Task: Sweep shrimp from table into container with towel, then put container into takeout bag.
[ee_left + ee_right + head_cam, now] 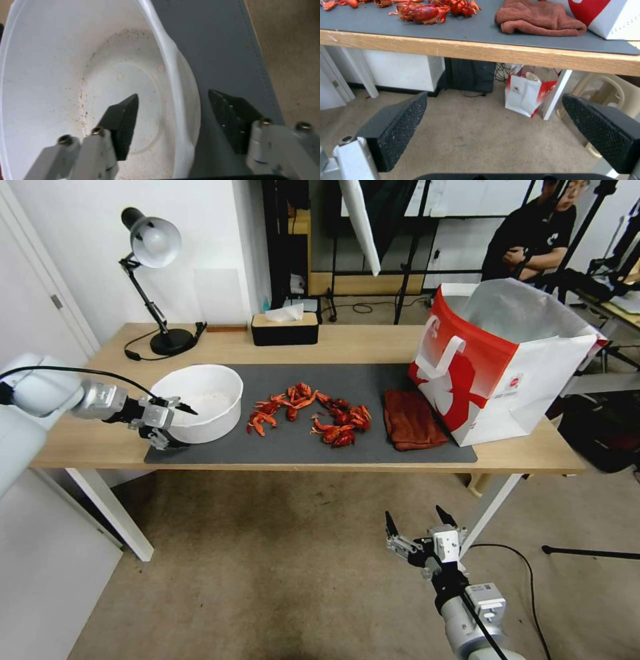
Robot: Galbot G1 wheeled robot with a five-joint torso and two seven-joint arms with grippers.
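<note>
White plastic container [203, 400] is sitting at the mat's 9 o'clock end on the surface [373, 343]. Left end effector [173, 117] is straddling its rim, released, one finger inside. Right end effector [419, 525] is hanging released below the surface edge, shrimp [310, 417] at its 11 o'clock.

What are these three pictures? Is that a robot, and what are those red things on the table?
Yes, it is a robot with two arms. The big picture comes from a camera on its head, looking down at the table. The other two come from cameras on its wrists. On the grey mat lie red shrimp, a brown towel and a white container. A red-and-white takeout bag stands at the right end. The left tool is open, with one finger inside the container and one outside its wall, not yet squeezing. The right tool is open, holds nothing, and hangs low in front of the table.
</note>
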